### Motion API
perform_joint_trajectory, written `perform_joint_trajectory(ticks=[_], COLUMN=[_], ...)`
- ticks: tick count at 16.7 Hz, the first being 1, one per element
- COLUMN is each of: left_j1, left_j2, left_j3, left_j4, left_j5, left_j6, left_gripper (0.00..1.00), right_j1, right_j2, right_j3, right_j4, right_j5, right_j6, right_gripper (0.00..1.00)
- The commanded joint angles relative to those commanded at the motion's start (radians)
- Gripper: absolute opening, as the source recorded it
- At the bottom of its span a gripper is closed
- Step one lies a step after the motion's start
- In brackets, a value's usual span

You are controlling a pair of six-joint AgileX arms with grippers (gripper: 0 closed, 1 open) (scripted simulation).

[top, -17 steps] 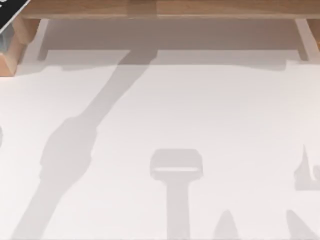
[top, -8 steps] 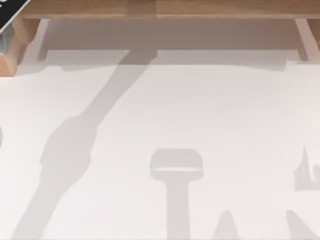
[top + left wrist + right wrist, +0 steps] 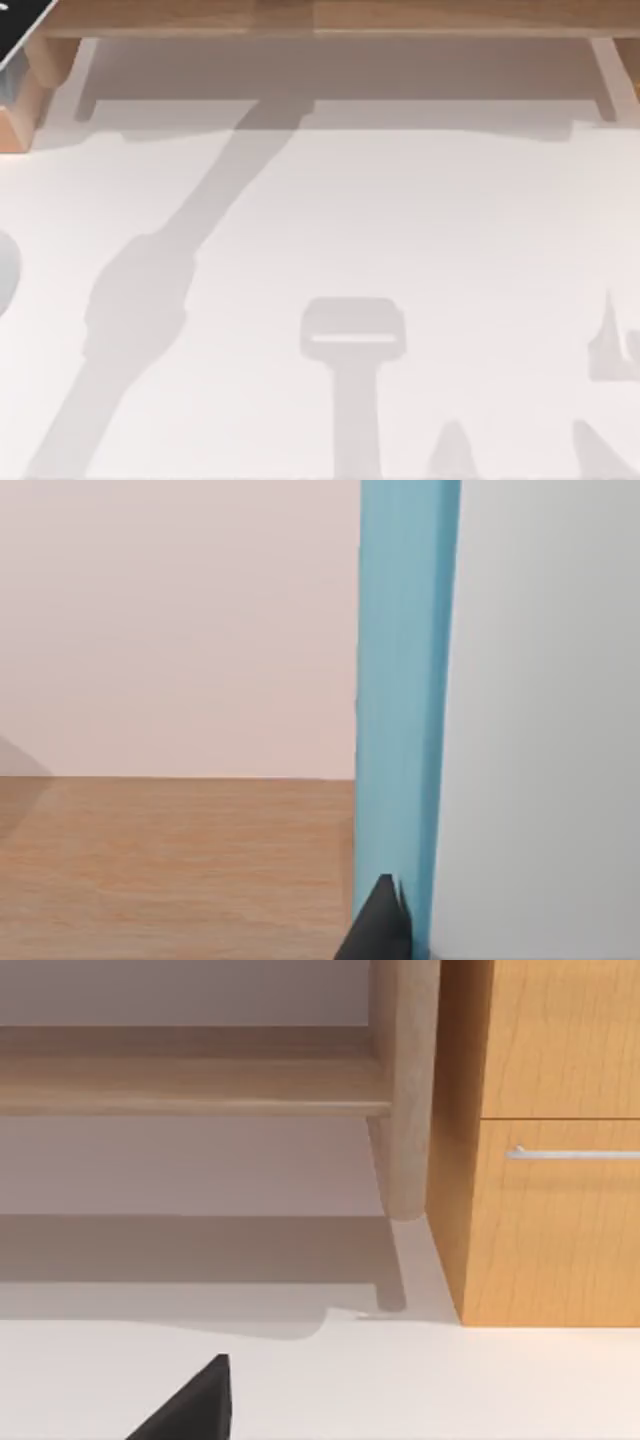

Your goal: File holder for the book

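Left claw sits against an upright blue book; whether it grips, I cannot tell.

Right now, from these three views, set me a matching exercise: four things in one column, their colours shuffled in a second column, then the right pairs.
Things:
1. upright strip in the left wrist view
2. drawer handle
3. cabinet front
4. table top

Colours:
A. wood brown
B. white
C. light blue
D. silver

Pairs: 1-C; 2-D; 3-A; 4-B
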Motion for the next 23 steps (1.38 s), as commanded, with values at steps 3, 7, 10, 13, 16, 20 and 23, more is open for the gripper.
perform_joint_trajectory(ticks=[3, 7, 10, 13, 16, 20, 23], left_j1=[0.000, 0.001, 0.015, 0.092, 0.237, 0.509, 0.740], left_j2=[0.022, 0.018, -0.006, -0.096, -0.225, -0.412, -0.528], left_j3=[0.061, 0.061, 0.043, -0.043, -0.202, -0.509, -0.785], left_j4=[-0.045, -0.045, -0.027, 0.038, 0.131, 0.268, 0.367], left_j5=[0.000, 0.000, 0.023, 0.107, 0.225, 0.418, 0.573], left_j6=[0.000, 0.001, 0.027, 0.134, 0.300, 0.580, 0.811], left_gripper=[0.00, 0.00, 0.00, 0.00, 0.00, 0.00, 0.00], right_j1=[0.000, 0.000, 0.000, 0.000, 0.000, 0.000, 0.000], right_j2=[0.000, 0.000, 0.000, 0.000, 0.000, 0.000, 0.000], right_j3=[0.000, 0.000, 0.000, 0.000, 0.000, 0.000, 0.000], right_j4=[0.000, 0.000, 0.000, 0.000, 0.000, 0.000, 0.000], right_j5=[0.000, 0.000, 0.000, 0.000, 0.000, 0.000, 0.000], right_j6=[0.000, 0.000, 0.000, 0.000, 0.000, 0.000, 0.000], right_gripper=[1.00, 1.00, 1.00, 1.00, 1.00, 1.00, 1.00])
